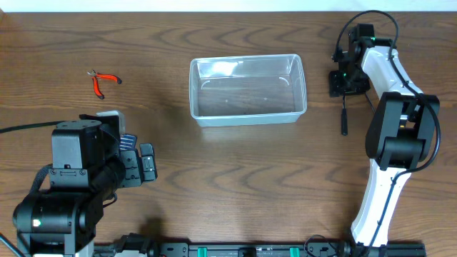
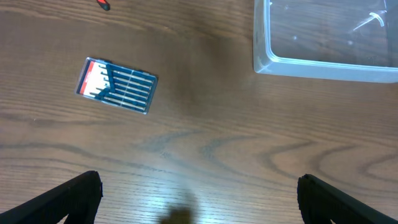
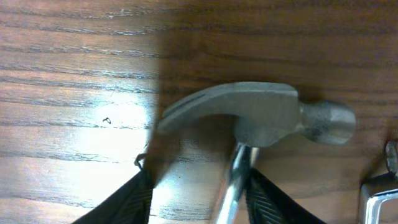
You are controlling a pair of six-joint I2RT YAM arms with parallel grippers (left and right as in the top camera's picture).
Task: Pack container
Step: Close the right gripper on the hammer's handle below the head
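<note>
The container (image 1: 248, 89) is a clear, low-walled plastic bin at the table's middle back, with nothing in it. Its corner also shows in the left wrist view (image 2: 323, 62). A hammer (image 1: 343, 116) lies right of the bin. The right wrist view shows its steel head (image 3: 249, 115). My right gripper (image 3: 200, 186) is open and low over it. The shaft runs between the fingers, against the right finger, with a gap to the left one. It also shows from overhead (image 1: 341, 80). My left gripper (image 2: 199, 186) is open and empty above bare wood at the front left (image 1: 146, 168).
A small flat case of bits (image 2: 117, 86) lies on the wood ahead of my left gripper. Red-handled pliers (image 1: 103, 81) lie at the back left. A shiny metal object (image 3: 379, 199) shows at the right edge of the right wrist view.
</note>
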